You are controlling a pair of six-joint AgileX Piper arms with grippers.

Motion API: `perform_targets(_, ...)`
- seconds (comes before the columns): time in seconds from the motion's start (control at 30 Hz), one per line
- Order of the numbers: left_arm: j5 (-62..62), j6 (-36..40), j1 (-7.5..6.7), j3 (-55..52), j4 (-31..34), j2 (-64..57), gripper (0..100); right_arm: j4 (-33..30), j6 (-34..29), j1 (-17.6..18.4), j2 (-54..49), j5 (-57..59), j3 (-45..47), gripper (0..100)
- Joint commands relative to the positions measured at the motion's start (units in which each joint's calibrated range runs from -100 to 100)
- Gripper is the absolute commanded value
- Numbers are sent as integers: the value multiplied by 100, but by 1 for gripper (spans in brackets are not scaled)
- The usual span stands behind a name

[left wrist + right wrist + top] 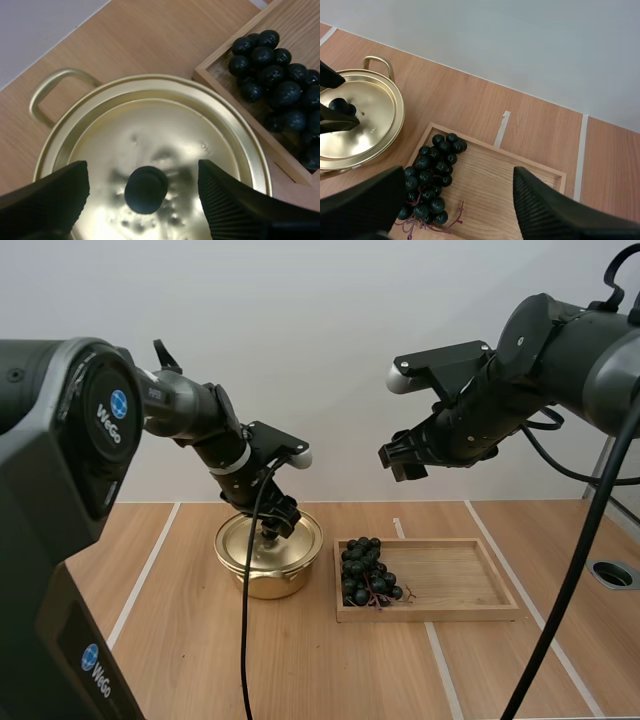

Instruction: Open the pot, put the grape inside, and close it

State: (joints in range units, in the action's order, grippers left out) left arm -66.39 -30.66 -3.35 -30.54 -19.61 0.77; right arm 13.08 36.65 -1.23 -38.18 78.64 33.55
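While left tool [144, 172] straddles lid knob [146, 189], spread wide | right tool [458, 186] high over tray [500, 167], wide

Tally: one pot [268, 578], one lid [150, 125], one bunch of grapes [366, 570] and one wooden tray [455, 578] are counted. Two grippers are noted: left gripper [275, 528], right gripper [398, 460].

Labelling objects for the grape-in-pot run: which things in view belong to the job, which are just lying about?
Job: pot, lid, grapes.
Just lying about: wooden tray under the grapes, white tape lines on the table.
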Motion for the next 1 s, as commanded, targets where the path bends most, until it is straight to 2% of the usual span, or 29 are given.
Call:
perform_targets(0.0,-24,123,-95,105,102,-1,100,56,38,6,-53,115,-30,100)
perform_targets(0.23,-55,498,-111,151,770,-1,100,56,38,6,-53,308,-30,100)
perform_targets(0.6,-252,529,-111,151,808,355,100,79,38,6,-53,306,-30,100)
perform_targets(0.67,-262,529,-111,151,808,385,87,79,38,6,-53,306,-30,100)
perform_targets(0.7,-248,529,-111,151,808,385,76,79,38,6,-53,306,-30,100)
perform_targets(0.77,-248,529,-111,151,771,385,52,79,38,6,-53,306,-30,100)
perform_targets(0.83,-248,529,-111,151,751,385,23,79,38,6,-53,306,-30,100)
perform_targets(0.9,-248,529,-111,151,751,385,0,79,38,6,-53,306,-30,100)
perform_targets(0.97,-248,529,-111,151,751,374,0,78,38,6,-53,306,-30,100)
